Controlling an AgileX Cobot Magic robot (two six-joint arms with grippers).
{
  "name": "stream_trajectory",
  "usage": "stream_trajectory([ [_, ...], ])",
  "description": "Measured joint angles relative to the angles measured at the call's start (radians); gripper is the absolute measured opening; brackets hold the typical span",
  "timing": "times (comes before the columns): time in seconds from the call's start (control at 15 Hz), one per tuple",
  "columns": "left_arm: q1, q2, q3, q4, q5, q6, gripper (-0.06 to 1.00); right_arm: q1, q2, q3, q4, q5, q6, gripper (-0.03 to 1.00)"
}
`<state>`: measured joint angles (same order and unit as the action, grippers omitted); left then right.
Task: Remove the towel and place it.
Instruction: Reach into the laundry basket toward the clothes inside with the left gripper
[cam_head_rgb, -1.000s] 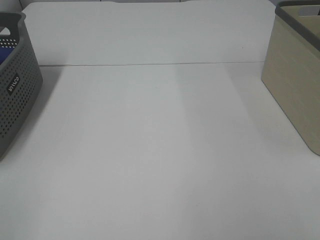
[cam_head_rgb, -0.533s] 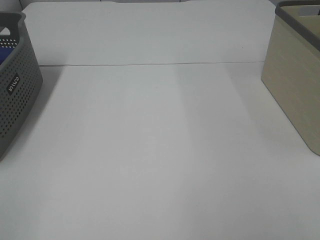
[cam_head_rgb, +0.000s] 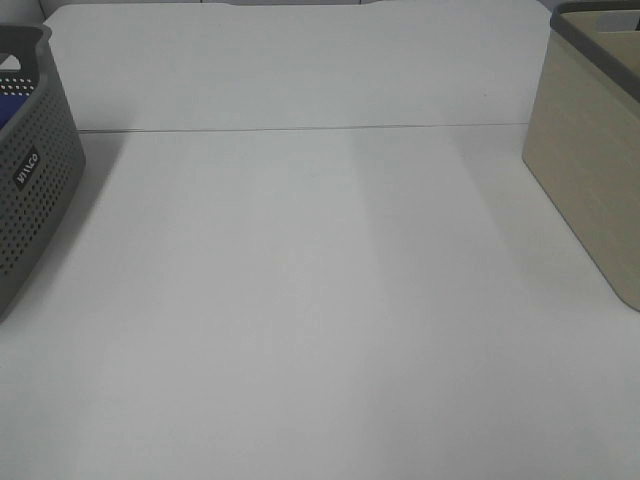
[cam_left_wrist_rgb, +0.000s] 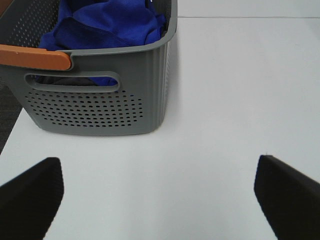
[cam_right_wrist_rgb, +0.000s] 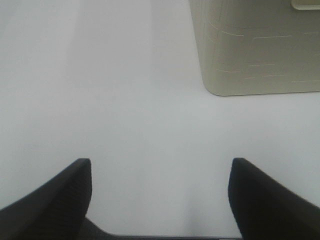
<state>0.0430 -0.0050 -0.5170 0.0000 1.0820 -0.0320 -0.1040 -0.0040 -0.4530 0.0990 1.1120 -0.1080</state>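
Note:
The royal-blue towel (cam_left_wrist_rgb: 107, 25) lies bunched inside a grey perforated basket (cam_left_wrist_rgb: 95, 107) with an orange handle; a sliver of the towel (cam_head_rgb: 8, 105) shows in that basket (cam_head_rgb: 30, 190) at the left edge of the exterior view. My left gripper (cam_left_wrist_rgb: 160, 197) is open and empty over the white table, short of the basket. My right gripper (cam_right_wrist_rgb: 160, 195) is open and empty over the table, near a beige basket (cam_right_wrist_rgb: 255, 45). Neither arm shows in the exterior view.
The beige basket (cam_head_rgb: 590, 150) with a dark rim stands at the right edge of the white table (cam_head_rgb: 320, 280). A seam (cam_head_rgb: 300, 129) runs across the table's far part. Dark floor (cam_left_wrist_rgb: 7, 107) shows beside the grey basket.

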Motion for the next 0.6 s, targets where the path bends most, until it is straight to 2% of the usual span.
stream_trajectory([
  [0.6,0.000,0.000,0.000,0.000,0.000,0.000,0.96,0.000,0.000,0.000,0.000,0.000,0.000,0.75],
])
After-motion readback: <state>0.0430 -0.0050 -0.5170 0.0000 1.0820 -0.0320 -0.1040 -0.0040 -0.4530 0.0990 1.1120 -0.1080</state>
